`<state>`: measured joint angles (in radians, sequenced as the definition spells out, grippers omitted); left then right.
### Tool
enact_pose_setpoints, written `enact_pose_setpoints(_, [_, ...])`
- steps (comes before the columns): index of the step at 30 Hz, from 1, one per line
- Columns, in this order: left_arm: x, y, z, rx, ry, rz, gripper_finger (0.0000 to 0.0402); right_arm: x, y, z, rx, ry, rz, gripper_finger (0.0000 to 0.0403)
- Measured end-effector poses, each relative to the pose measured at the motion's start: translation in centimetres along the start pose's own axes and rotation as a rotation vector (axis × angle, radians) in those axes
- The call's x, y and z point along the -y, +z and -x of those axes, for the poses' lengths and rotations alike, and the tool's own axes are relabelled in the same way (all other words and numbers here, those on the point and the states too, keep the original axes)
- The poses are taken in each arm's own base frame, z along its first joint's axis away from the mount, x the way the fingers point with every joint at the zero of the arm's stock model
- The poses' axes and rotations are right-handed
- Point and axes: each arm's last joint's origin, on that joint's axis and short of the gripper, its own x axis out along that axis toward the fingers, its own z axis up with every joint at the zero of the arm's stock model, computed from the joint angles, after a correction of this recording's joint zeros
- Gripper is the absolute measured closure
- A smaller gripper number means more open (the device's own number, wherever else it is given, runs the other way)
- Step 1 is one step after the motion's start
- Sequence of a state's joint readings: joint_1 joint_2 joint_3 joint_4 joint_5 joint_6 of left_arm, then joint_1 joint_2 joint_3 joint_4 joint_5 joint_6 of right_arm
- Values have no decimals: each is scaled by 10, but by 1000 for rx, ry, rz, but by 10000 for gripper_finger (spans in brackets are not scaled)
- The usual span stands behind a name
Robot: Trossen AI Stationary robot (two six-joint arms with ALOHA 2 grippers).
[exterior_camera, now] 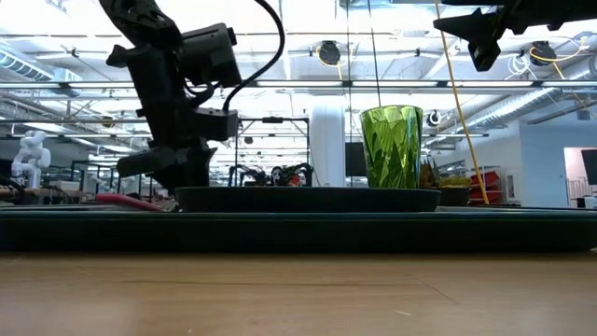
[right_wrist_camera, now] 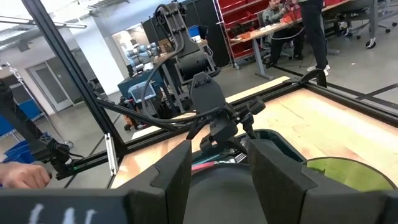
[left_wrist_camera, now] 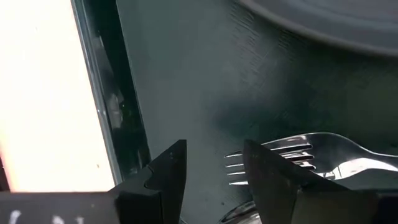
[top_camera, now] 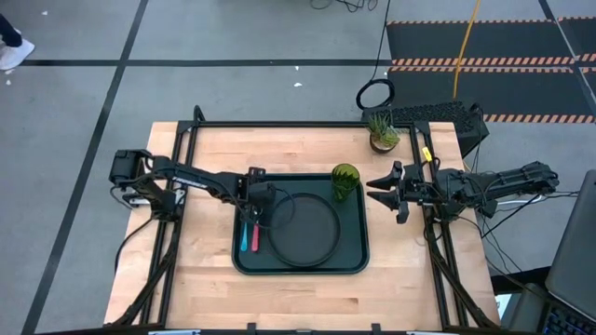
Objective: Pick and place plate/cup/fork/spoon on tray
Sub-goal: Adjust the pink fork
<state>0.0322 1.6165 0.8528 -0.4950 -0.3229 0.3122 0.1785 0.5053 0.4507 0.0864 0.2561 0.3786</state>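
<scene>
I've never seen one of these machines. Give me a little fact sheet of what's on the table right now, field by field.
tray: tray lies mid-table
plate: plate lies on the tray
cup: cup upright in the tray's far right corner
fork: fork on the tray's left side
spoon: spoon beside the fork
left gripper: left gripper open, low over the cutlery
right gripper: right gripper open, raised right of the tray
plant: potted plant outside the tray

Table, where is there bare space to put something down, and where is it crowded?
Free: the bare wood of the table left of and in front of the tray, and the strip between the tray and the potted plant. Crowded: the tray, with the plate, cup, fork, spoon and the left gripper over the cutlery. The right gripper hovers beside the tray's right edge.
</scene>
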Motion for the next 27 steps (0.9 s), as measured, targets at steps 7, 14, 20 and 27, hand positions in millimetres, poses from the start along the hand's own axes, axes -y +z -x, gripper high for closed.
enact_pose_setpoints(7, [-1,2,0,20,7,0,241,0,0,0,0,0,-1,252])
enact_pose_setpoints(14, [-1,2,0,20,25,-12,241,0,0,0,0,0,0,252])
enact_pose_setpoints(20, [-5,9,10,54,44,-8,241,0,-1,0,-10,-4,4,252])
enact_pose_setpoints(27, [-9,21,32,122,60,-6,241,0,-1,0,-12,-5,4,252])
